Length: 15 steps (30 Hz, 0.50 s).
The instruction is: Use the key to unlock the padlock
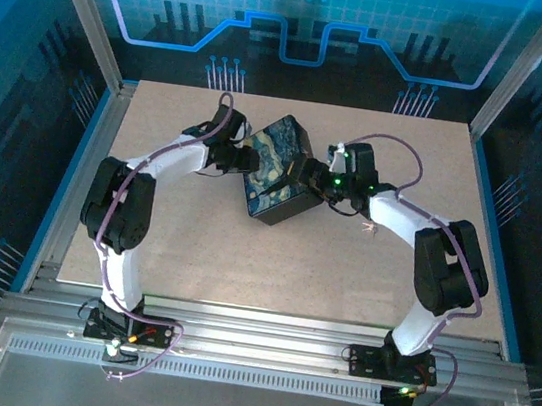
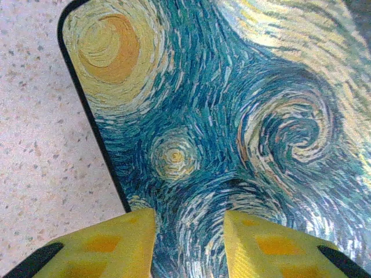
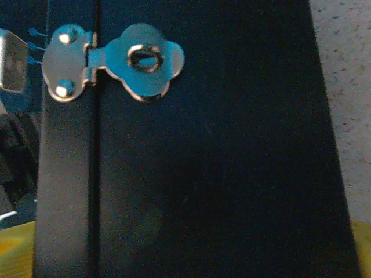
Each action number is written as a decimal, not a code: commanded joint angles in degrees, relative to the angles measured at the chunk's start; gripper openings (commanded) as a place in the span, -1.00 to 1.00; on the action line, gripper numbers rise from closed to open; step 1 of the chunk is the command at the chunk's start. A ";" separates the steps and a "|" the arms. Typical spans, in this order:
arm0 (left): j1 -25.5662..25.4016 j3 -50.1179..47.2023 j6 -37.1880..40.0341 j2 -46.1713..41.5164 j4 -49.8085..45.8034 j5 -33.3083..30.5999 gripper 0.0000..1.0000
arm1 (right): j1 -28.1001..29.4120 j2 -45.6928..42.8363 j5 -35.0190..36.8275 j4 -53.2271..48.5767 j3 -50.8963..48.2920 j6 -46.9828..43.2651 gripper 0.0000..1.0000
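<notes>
Left gripper (image 2: 188, 243): yellow fingers (image 2: 110, 246) apart, holding nothing, over painted box (image 2: 232, 116) lid. Right wrist view: dark box side, silver hasp (image 3: 142, 61). Right gripper (image 3: 191, 255) fingers wide, box between; squeezing or not, cannot tell. Silver lump (image 3: 11, 61) left of hasp — padlock or not, cannot tell.

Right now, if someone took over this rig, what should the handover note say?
The left gripper is open, fingers apart over the box's painted lid.
The right gripper straddles the box's dark latch side; whether it clamps, I cannot tell.
The hasp lies folded over its loop, with nothing hanging through it.
A silver piece at the left edge of the right wrist view may be the padlock; unclear.
Done: apparently the padlock is off the hasp. Left: find padlock and key, confirm it is unlocked.
</notes>
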 commanded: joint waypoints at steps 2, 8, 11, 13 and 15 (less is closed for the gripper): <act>-0.34 -1.46 -0.76 2.95 0.20 -3.07 -0.25 | 0.04 0.47 4.12 -10.68 4.88 -11.85 1.00; -0.29 -0.17 -0.94 5.03 0.23 -2.92 -0.25 | -1.80 0.37 6.59 -15.42 6.25 -16.77 1.00; -0.34 -0.09 -1.41 5.45 0.74 -2.37 -0.25 | -1.81 1.47 4.13 -15.44 6.62 -17.80 1.00; -0.28 -0.11 -1.72 5.57 1.01 -2.00 -0.25 | -1.54 2.75 2.05 -15.18 7.01 -17.47 1.00; -0.34 -0.11 -1.83 5.88 1.12 -1.84 -0.25 | -0.90 3.95 -0.38 -13.85 7.07 -16.91 1.00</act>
